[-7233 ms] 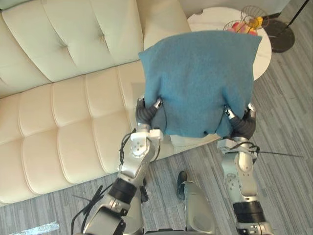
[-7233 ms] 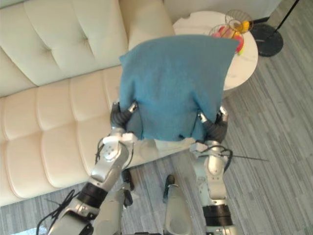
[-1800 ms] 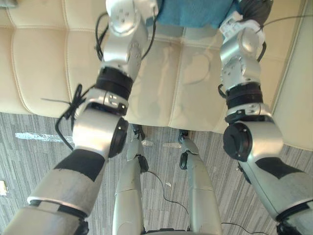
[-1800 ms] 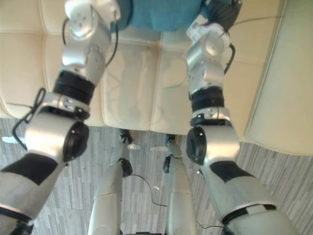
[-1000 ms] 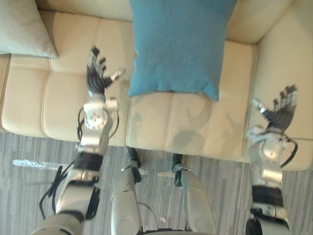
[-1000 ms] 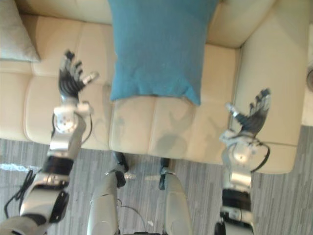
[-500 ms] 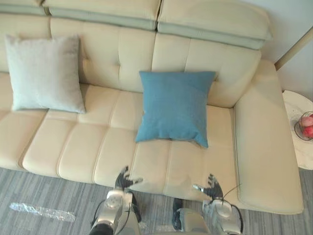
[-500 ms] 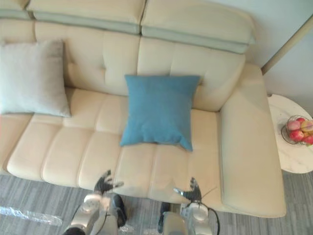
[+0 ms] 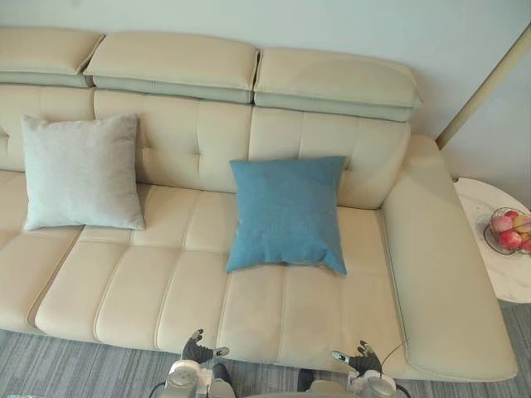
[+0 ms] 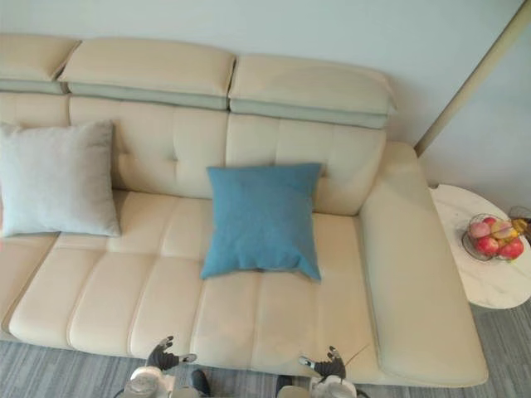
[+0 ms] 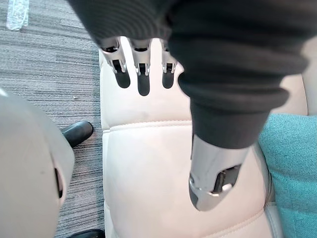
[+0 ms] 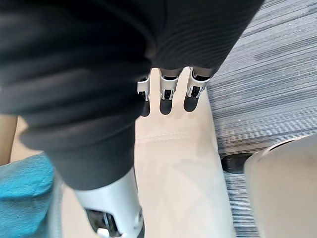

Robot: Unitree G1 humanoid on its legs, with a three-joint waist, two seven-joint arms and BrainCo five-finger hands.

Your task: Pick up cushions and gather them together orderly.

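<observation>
Cushions, two, on cream sofa.

Blue cushion: upright, leaning on the backrest, right of centre.

Grey cushion: upright against the backrest toward the sofa's left end, well apart from the blue one, with bare seat between them.

Progress, as judged: each cushion sits tidily, and the gathering is done. Nothing is left to be lifted.

Left hand and right hand: low at the seat's front edge, fingers straight and relaxed, holding nothing.

Eye views supply both cushions whole, plus a fruit bowl beyond the sofa's right arm.

Wrist views supply the close detail: straight fingers over the seat front, grey carpet beside it, and one corner of the blue cushion.
</observation>
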